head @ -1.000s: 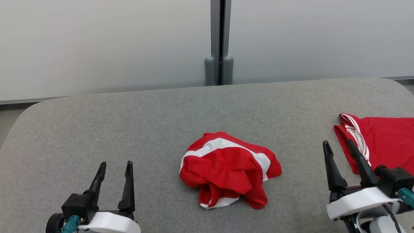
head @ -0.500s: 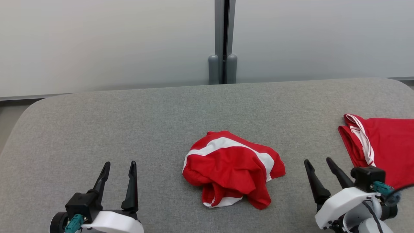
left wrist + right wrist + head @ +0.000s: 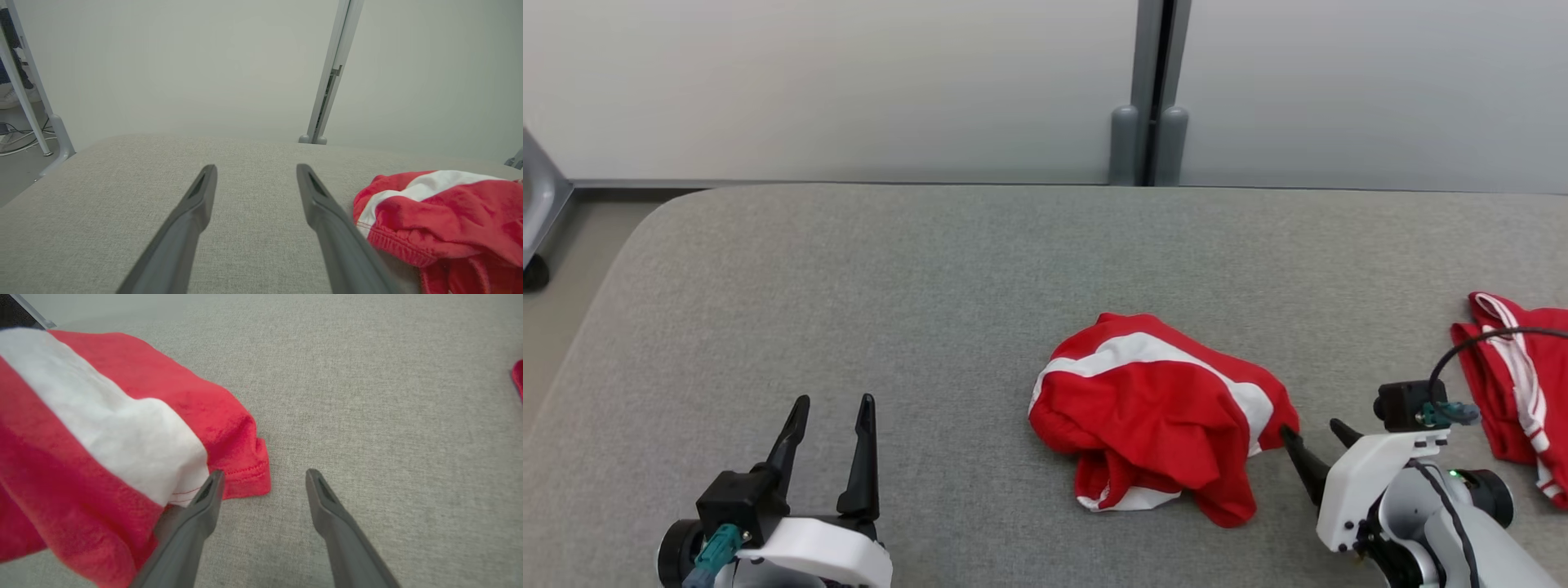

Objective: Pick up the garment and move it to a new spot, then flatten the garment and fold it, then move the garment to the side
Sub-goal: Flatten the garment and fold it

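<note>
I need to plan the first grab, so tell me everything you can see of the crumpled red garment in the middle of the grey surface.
The garment is red with a broad white stripe, of soft knit-looking cloth with stitched hems. It lies crumpled in a loose heap, near the middle of the grey padded surface, resting on it. The open right gripper sits at its right edge, one finger by the hem; whether it touches is unclear.
</note>
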Available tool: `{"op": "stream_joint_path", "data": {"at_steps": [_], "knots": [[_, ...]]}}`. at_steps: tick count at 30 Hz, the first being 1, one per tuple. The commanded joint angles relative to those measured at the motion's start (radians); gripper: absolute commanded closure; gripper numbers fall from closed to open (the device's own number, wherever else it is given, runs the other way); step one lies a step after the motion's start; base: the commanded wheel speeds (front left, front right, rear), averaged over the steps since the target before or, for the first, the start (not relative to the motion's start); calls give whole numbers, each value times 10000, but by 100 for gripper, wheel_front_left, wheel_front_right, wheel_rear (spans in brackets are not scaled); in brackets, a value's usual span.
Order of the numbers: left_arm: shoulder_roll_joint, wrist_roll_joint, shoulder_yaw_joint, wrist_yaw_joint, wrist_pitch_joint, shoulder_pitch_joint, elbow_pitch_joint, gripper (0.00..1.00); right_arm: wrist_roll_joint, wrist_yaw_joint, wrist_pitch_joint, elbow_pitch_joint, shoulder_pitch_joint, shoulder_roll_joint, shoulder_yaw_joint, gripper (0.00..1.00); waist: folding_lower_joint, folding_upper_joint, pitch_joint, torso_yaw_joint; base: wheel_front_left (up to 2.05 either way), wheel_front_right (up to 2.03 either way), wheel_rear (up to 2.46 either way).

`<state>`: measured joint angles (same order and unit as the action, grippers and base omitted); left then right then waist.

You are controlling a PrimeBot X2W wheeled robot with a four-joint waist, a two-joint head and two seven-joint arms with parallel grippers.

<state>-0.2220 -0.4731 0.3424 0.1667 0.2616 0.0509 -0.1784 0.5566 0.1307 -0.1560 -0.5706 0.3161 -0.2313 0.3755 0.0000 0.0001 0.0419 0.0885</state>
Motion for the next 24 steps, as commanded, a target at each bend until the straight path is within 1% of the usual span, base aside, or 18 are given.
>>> {"op": "stream_joint_path", "data": {"at_steps": [1, 10, 11, 12, 13, 14, 15, 20, 24], "knots": [[-5, 90, -27, -66, 43, 285, -21, 0, 90, 3, -101, -241, 291, -109, 42, 0, 0, -1, 234, 254, 0, 0, 0], [118, 183, -77, -206, 43, 546, -178, 0, 624, 3, -438, -1396, 1037, 13, 620, 0, 0, -1, 638, 675, 0, 0, 0], [136, 198, -85, -218, 43, 559, -193, 0, 717, 3, -425, -1468, 1069, 15, 706, 3, 0, -1, 639, 690, 0, 0, 0], [138, 205, -103, -238, 43, 568, -216, 0, 803, 3, -360, -1504, 1091, -3, 782, 39, 0, -1, 635, 700, 0, 0, 0], [138, 205, -103, -238, 43, 568, -216, 0, 803, 3, -360, -1504, 1091, -3, 782, 39, 0, -1, 635, 700, 0, 0, 0], [142, 211, -123, -256, 43, 571, -234, 0, 888, 3, -309, -1520, 1122, -27, 861, 73, 0, -1, 627, 702, 0, 0, 0], [153, 222, -138, -250, 43, 567, -249, 0, 964, 3, -235, -1514, 1160, -79, 932, 100, 0, -1, 617, 698, 0, 0, 0], [226, 282, -162, -261, 43, 532, -266, 0, 1317, 3, 43, -1404, 1448, -510, 1133, 100, 0, -1, 619, 633, 0, 0, 0], [291, 305, -142, -332, 43, 640, -210, 0, 1426, 3, 83, -1326, 1871, -1149, 1062, 100, 0, -1, 859, 624, 0, 0, 0]]}}
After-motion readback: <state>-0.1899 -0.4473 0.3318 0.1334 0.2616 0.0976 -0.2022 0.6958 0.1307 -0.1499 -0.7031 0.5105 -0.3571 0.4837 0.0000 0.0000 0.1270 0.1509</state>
